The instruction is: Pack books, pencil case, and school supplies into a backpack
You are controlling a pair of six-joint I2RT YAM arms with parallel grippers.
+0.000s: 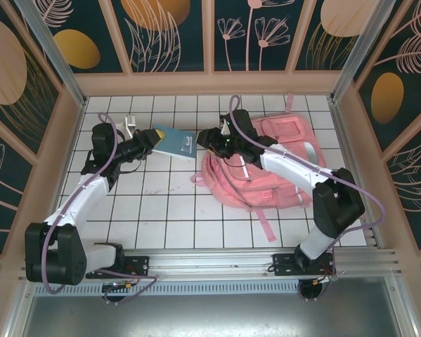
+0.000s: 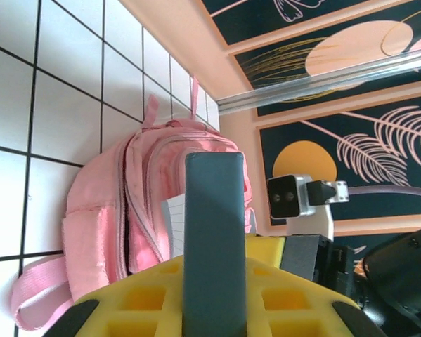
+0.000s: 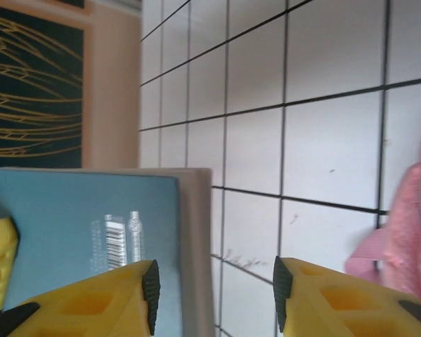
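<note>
One book [image 1: 176, 142] upper centre, clamped in left gripper [image 1: 152, 140] | right gripper [image 1: 209, 137] jaws apart, holding nothing | backpack [image 1: 277, 168] centre-right | step: book into bag | next: probably line up with zip opening

My arms [image 1: 91, 193] are white shells between black joints, trailed by lilac cables [image 1: 230, 105], and my right end effector [image 3: 214, 295] has yellow fingers [image 3: 91, 309] with black pads [image 3: 151, 291].
</note>
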